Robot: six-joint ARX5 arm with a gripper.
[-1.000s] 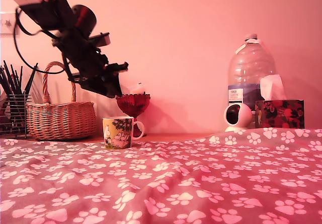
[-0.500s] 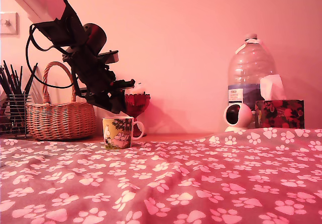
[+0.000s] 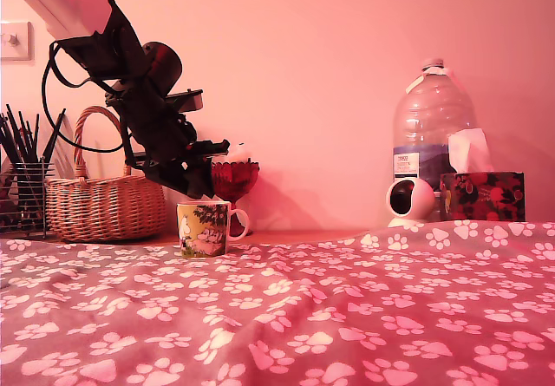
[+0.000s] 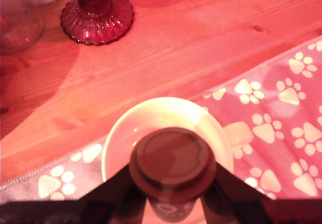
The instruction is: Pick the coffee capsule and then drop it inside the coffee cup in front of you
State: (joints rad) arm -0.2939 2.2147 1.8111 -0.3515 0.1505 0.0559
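The coffee cup point(image 3: 203, 228), a small mug with a white handle and a yellow-green cartoon print, stands on the paw-print cloth left of centre in the exterior view. My gripper point(image 3: 201, 186) hangs just above its rim, tilted down. In the wrist view the round dark coffee capsule point(image 4: 172, 164) sits clamped between the two dark fingers point(image 4: 116, 190), directly over the cup's white open mouth point(image 4: 132, 124). The capsule is hard to make out in the exterior view.
A red goblet point(image 3: 231, 180) stands just behind the cup; its foot point(image 4: 97, 18) shows on the wooden top. A wicker basket point(image 3: 105, 202) and pencil holder point(image 3: 21, 197) are at the exterior view's left. A water bottle point(image 3: 432, 124), white camera point(image 3: 408, 200) and tissue box point(image 3: 481, 194) are at its right.
The arm has swung down, bringing the gripper from higher up to just above the cup. In the last half second it sank slightly.
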